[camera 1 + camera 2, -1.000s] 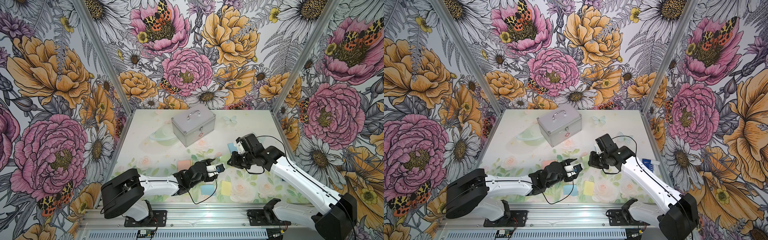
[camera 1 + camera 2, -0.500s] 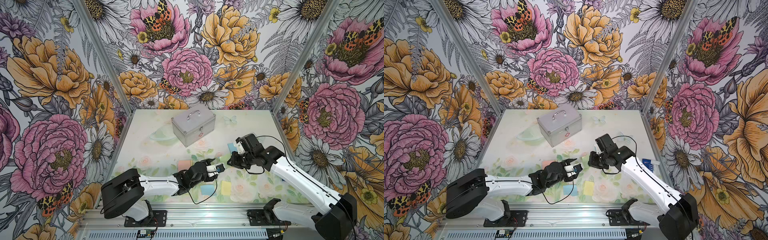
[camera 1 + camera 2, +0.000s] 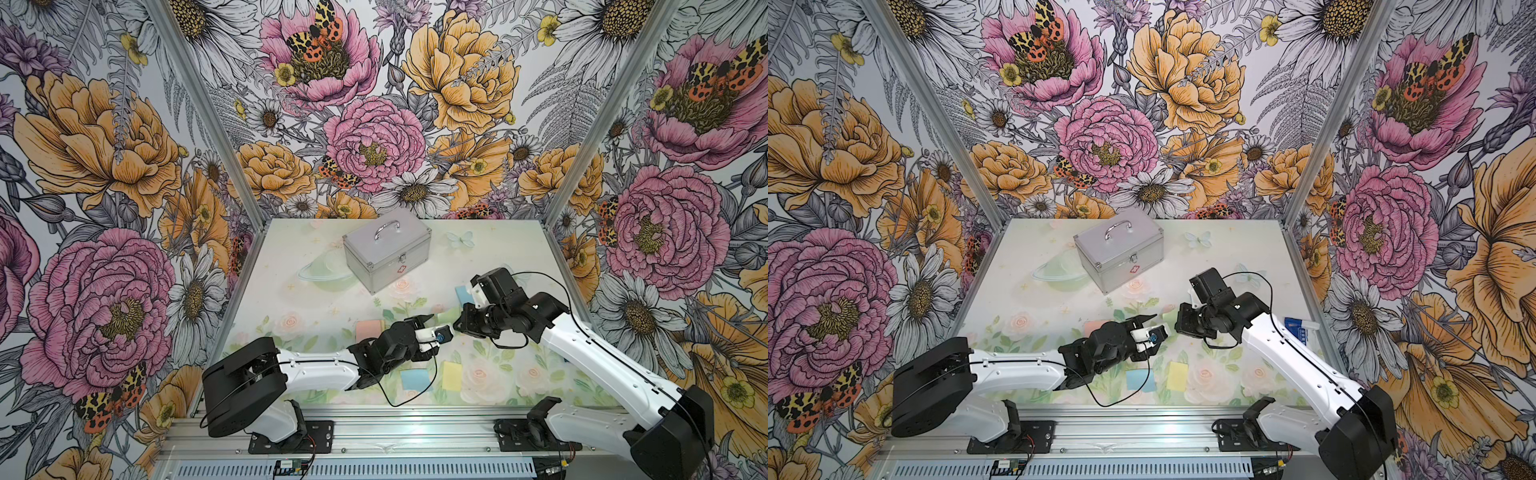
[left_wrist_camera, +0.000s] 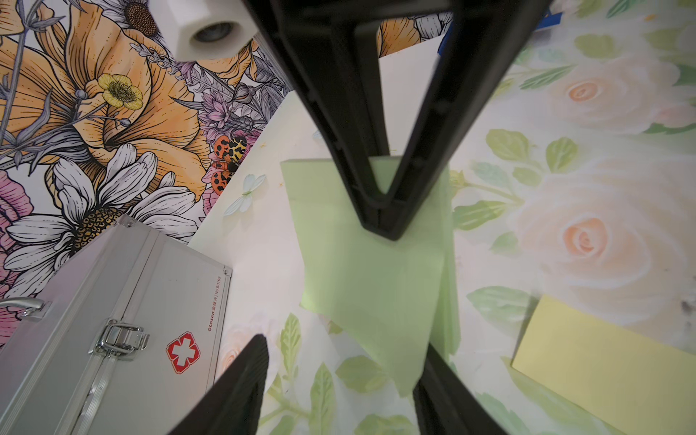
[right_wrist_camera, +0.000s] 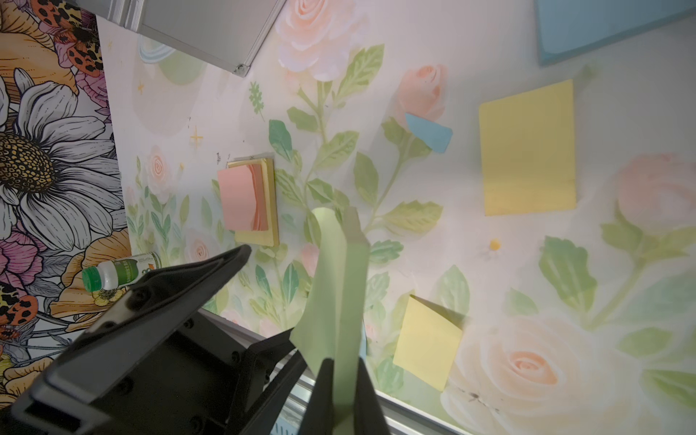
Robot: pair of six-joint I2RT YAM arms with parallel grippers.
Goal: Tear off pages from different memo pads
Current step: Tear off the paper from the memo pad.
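Above the table (image 3: 291, 266), the right gripper (image 4: 380, 226) pinches the green pad (image 5: 350, 271) tight. The left gripper (image 4: 339, 376) waits wide open around its loose green page (image 4: 369, 293). A yellow page (image 3: 453, 376) and a blue page (image 3: 415, 379) already lie free. The pink pad (image 5: 241, 199) looks still to do.

Green page (image 4: 369, 282); salmon-pink memo pad (image 5: 241, 199); yellow page (image 5: 527, 150); blue page (image 3: 415, 379); silver case (image 3: 386, 249), red cross; pastel rose-print table (image 3: 291, 266).
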